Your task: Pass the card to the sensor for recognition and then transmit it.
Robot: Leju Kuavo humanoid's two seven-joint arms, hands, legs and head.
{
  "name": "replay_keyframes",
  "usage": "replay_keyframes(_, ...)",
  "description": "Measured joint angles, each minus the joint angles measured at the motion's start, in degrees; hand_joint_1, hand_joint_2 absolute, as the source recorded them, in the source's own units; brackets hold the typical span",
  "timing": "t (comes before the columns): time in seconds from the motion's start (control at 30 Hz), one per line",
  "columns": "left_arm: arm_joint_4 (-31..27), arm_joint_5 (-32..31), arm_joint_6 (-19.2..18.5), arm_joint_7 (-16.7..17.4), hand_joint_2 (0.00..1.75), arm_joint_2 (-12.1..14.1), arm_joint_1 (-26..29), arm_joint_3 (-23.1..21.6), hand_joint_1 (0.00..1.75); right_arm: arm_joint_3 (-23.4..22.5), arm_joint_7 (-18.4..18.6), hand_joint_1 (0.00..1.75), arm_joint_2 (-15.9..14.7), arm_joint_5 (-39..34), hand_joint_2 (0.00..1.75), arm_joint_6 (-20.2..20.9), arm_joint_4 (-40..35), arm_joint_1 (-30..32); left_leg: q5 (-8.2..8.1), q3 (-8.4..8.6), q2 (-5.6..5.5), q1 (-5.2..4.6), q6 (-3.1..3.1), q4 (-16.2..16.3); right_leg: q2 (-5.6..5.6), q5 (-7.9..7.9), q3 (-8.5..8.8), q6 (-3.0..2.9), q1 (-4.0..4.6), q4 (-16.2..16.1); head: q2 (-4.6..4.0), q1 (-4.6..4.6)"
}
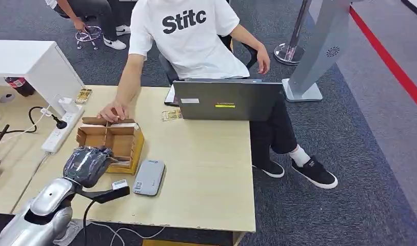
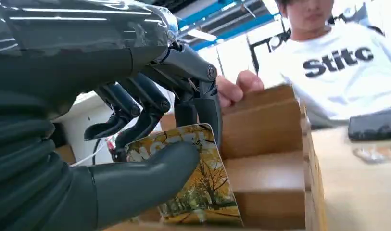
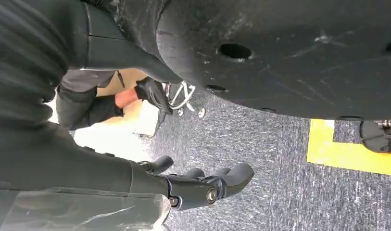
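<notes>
We see the left hand point(image 2: 150, 144) pinching the card point(image 2: 198, 187) over the wooden box point(image 1: 111, 143); the sensor point(image 1: 149, 177) lies at its 3 o'clock on the desk point(image 1: 206, 169). The right hand point(image 3: 203, 185) hangs released. The thin pinch risks slippage during transfer.

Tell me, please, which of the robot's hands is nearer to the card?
The left. The left hand holds the card between thumb and fingers, above the wooden box. The right hand hangs beside the robot over the carpet, away from the table.
</notes>
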Motion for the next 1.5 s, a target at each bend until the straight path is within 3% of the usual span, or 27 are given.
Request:
replay_keyframes(0.23, -0.9, 3.8, 13.0, 1.6, 1.75, -2.9, -1.7, 1.2, 1.75, 0.1, 0.2, 0.0, 0.0, -0.4, 1.75, -0.4, 0.0, 0.0, 0.01, 0.0, -0.01, 0.0, 0.0, 0.0, -0.02, 0.01, 0.01, -0.01, 0.0, 0.0, 0.0, -0.02)
replay_keyframes(0.3, -1.4, 5.8, 14.4, 1.6, 1.75, -3.8, -2.7, 2.3, 1.75, 0.1, 0.2, 0.0, 0.0, -0.4, 1.75, -0.6, 0.0, 0.0, 0.01, 0.0, -0.02, 0.0, 0.0, 0.0, -0.03, 0.03, 0.02, -0.03, 0.0, 0.0, 0.0, 0.0)
replay_keyframes(0.57, -2.2, 7.9, 14.0, 1.5, 1.75, -5.8, -4.4, 4.4, 1.75, 0.3, 0.1, 0.0, 0.1, -0.4, 1.75, -0.7, 0.0, 0.0, 0.03, 0.01, 0.0, 0.01, -0.04, 0.0, -0.01, 0.04, -0.01, -0.06, 0.01, 0.0, 0.0, 0.0)
replay_keyframes(1.0, -2.2, 9.3, 12.8, 1.5, 1.75, -6.6, -6.1, 5.8, 1.75, 0.4, 0.0, 0.0, 0.1, -0.6, 1.75, -0.6, 0.0, 0.0, 0.05, 0.0, 0.0, 0.01, -0.06, 0.0, 0.0, 0.05, 0.0, -0.06, 0.01, 0.0, 0.0, 0.0)
replay_keyframes(1.03, -2.2, 9.3, 12.8, 1.5, 1.75, -6.7, -6.1, 5.9, 0.42, 0.4, 0.1, 0.0, 0.1, -0.7, 1.75, -0.6, 0.0, 0.0, 0.05, -0.01, 0.0, 0.01, -0.07, 0.0, 0.0, 0.05, 0.0, -0.06, 0.01, 0.0, 0.0, 0.0)
replay_keyframes(1.07, -2.2, 9.3, 12.7, 1.5, 1.75, -6.7, -6.1, 5.9, 0.0, 0.4, 0.1, 0.0, 0.1, -0.7, 1.75, -0.6, 0.0, 0.0, 0.04, -0.01, 0.0, 0.01, -0.07, 0.0, 0.0, 0.05, 0.0, -0.06, 0.01, 0.0, 0.0, -0.02)
replay_keyframes(1.3, -2.8, 9.4, 13.0, 1.5, 1.75, -7.1, -5.6, 6.1, 0.0, 0.4, 0.2, 0.0, 0.2, -0.9, 1.75, -0.7, 0.0, 0.0, 0.04, -0.05, -0.03, 0.01, -0.07, 0.0, -0.02, 0.04, 0.0, -0.06, 0.01, 0.0, 0.0, 0.0)
replay_keyframes(1.5, -9.7, 14.1, 20.2, -3.3, 1.75, -9.2, 1.0, 8.0, 0.0, 0.4, 0.0, 0.0, 0.4, -2.3, 1.75, -1.1, 0.0, 0.1, 0.03, -0.05, 0.01, 0.0, -0.06, 0.0, 0.02, 0.04, -0.04, -0.06, 0.0, 0.0, 0.0, 0.0)
